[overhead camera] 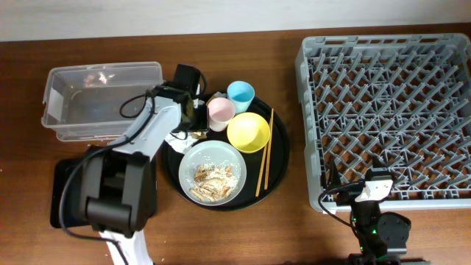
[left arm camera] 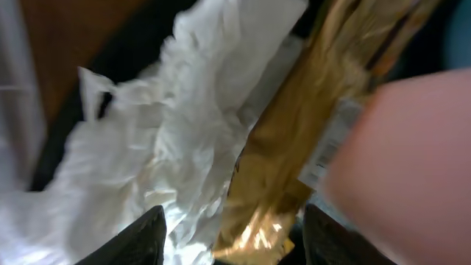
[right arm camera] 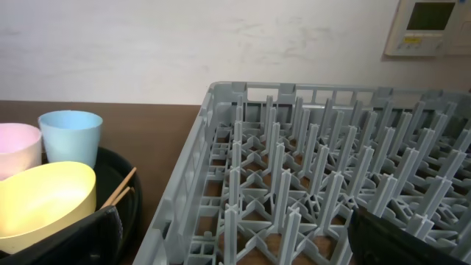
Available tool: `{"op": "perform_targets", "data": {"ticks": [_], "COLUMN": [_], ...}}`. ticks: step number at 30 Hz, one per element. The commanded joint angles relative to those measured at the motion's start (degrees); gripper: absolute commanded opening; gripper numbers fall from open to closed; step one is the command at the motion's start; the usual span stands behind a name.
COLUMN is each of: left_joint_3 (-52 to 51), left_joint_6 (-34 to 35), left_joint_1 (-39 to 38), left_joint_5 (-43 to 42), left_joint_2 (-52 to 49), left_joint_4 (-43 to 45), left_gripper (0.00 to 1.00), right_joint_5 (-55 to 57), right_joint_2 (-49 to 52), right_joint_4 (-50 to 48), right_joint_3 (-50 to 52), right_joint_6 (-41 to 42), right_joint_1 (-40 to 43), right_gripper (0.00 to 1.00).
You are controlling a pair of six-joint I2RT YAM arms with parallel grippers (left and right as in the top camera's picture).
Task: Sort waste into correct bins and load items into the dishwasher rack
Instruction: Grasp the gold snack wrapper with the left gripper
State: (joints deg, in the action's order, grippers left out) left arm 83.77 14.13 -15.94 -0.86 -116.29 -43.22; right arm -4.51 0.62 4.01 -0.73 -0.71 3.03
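Over round tray (overhead camera: 280,147) — left gripper (left arm camera: 239,239) half-spread astride napkin (left arm camera: 169,132) | right gripper (right arm camera: 250,235) wide, empty

Grey rack (right arm camera: 294,169) right; blue cup (right arm camera: 70,136), pink cup (right arm camera: 18,147), yellow bowl (right arm camera: 44,202) left.

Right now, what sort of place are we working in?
Likely a dish-clearing test station indoors: a wooden table carries a grey dishwasher rack and a round black tray with a scrap-strewn plate, and a wall control panel shows behind.
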Motion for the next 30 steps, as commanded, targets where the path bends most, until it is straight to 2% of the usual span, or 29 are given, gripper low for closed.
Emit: {"op": "perform_targets", "data": {"ticks": [1,4,8,11,14,17,26,30], "left_joint_3": [-0.48,-0.48,-0.48,-0.48,-0.48,-0.42,-0.02,-0.02], "left_joint_6": [-1.2,-3.15,-3.13,-3.1,-3.13,-3.1,-3.04,-1.95], "left_joint_1": [0.35,0.35,0.35,0.35,0.35,0.35,0.35,0.39], "left_joint_5": [-1.31,-1.31,-1.29,-0.83,-0.22,-0.26,-0.48,-0.48], "left_joint_2": [-1.51,-1.57,-1.57,-1.57,-1.57,-1.51,4.57,8.31], "left_joint_4": [0.68,1.14,1.11,1.18,1.03,0.98,-2.75,-5.29], "left_gripper": [0.59,0.57,0.48,0.35,0.29,0.13,0.04,0.04], "right_joint_5": [0.24,0.24,0.26,0.26,0.24,0.26,0.24,0.24], "right_joint_2": [-0.42,-0.42,-0.42,-0.42,-0.42,-0.42,-0.42,-0.42], "right_joint_4": [0.11,0.11,0.11,0.11,0.11,0.11,0.11,0.11], "right_joint_3": [0.42,0.42,0.42,0.42,0.42,0.42,0.42,0.42], "right_joint_6": [-0.37,-0.37,-0.37,-0.37,-0.37,-0.37,-0.37,-0.37], "right_joint_1": [0.37,0.37,0.37,0.37,0.37,0.37,0.37,0.37], "right_gripper": [0.99,0.99,0.99,0.99,0.99,0.99,0.99,0.99]}}
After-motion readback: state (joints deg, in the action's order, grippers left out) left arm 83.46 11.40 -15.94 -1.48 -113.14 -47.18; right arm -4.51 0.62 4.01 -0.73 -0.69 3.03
